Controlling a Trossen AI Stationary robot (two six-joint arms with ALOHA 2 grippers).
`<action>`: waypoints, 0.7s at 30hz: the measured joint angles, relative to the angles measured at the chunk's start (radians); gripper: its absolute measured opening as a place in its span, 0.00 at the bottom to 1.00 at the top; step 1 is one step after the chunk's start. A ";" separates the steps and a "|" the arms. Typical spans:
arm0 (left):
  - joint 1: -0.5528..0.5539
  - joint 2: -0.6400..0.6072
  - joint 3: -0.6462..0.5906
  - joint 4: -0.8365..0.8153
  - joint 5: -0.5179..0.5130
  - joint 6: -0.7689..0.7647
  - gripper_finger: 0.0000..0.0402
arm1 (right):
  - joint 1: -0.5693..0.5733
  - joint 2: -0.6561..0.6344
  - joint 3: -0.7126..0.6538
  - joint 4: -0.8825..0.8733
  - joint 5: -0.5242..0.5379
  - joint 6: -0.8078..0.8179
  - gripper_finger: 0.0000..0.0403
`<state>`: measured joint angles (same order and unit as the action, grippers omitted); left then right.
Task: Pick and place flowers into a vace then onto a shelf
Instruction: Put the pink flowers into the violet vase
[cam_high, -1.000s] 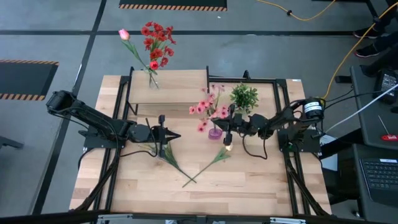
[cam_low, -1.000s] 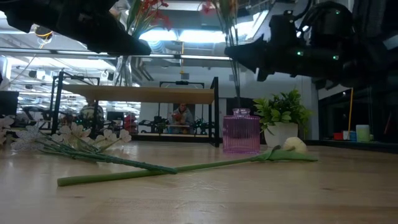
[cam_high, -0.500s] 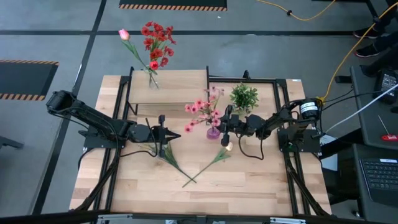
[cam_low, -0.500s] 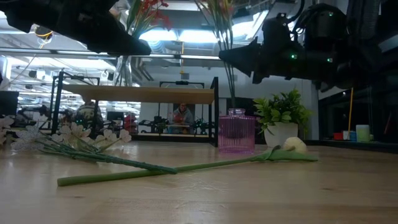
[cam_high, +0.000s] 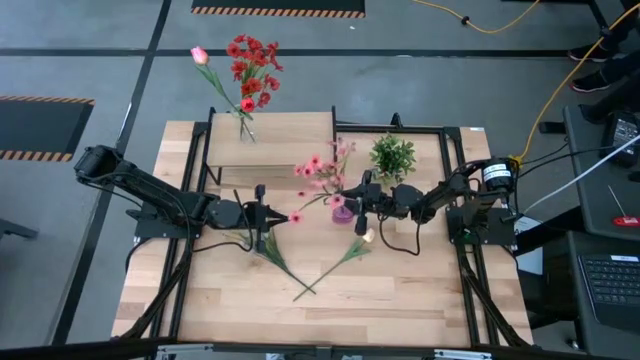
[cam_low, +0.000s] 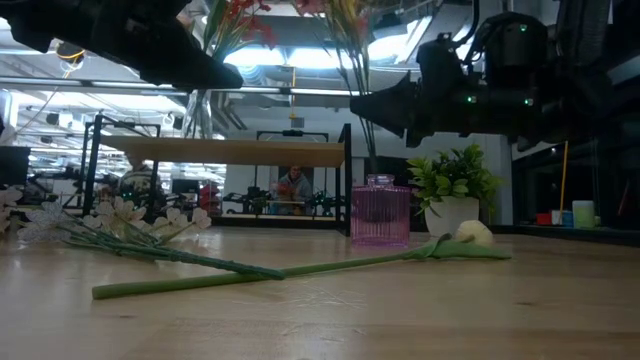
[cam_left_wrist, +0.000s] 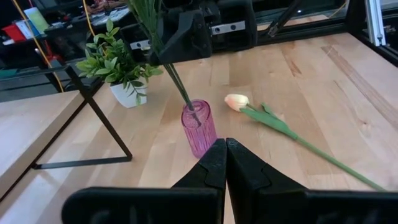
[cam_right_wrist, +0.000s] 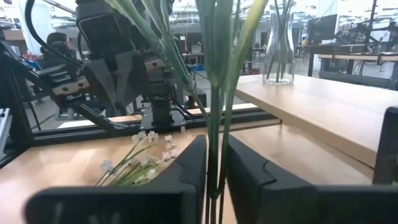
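The pink-blossom flowers (cam_high: 318, 174) stand with their stems in a small ribbed pink vase (cam_high: 340, 208) (cam_low: 380, 212) (cam_left_wrist: 199, 128) on the table. My right gripper (cam_high: 358, 205) (cam_low: 362, 102) is slightly open around those stems above the vase mouth. My left gripper (cam_high: 276, 217) (cam_left_wrist: 225, 149) hovers shut to the vase's left, over the pale sprigs (cam_high: 262, 245) (cam_low: 120, 222). A cream tulip (cam_high: 366, 236) (cam_left_wrist: 237, 101) lies flat on the table. The shelf (cam_high: 270, 140) carries a glass vase (cam_right_wrist: 278, 51) with red flowers (cam_high: 252, 68) and a pink tulip. My right gripper has the bunch's green stems (cam_right_wrist: 214, 140) loosely between its two fingers (cam_right_wrist: 194, 168), a little above the vase mouth. It comes level from the table's right, fingers across the stems. The stems lean toward the table's left, their lower ends (cam_left_wrist: 189, 102) in the vase standing on the table.
A bushy green potted plant (cam_high: 392, 155) (cam_low: 455, 190) stands just beyond my right arm. The shelf's black legs (cam_left_wrist: 99, 121) stand on the far side of the vase. The cream tulip's long stem (cam_high: 325, 270) crosses the sprigs' stems on the near middle of the table.
My right gripper has come down a little, now opening around the stems. The bunch has tipped leftward, its blossoms swinging toward my left gripper, and the pink vase has slid slightly left. My left arm kept still.
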<state>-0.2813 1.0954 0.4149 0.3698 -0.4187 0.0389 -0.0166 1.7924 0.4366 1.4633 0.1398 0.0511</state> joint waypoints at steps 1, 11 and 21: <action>0.000 0.000 0.000 0.000 0.001 0.000 0.00 | 0.000 0.000 0.000 0.000 0.000 0.001 0.18; 0.000 0.000 0.000 0.000 0.001 0.000 0.00 | 0.000 -0.006 0.000 0.004 0.000 -0.043 0.45; 0.000 0.000 0.000 -0.007 0.001 0.000 0.00 | 0.000 -0.039 -0.005 0.006 -0.001 -0.098 0.52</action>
<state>-0.2813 1.0954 0.4149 0.3630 -0.4175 0.0387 -0.0166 1.7536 0.4318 1.4697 0.1390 -0.0465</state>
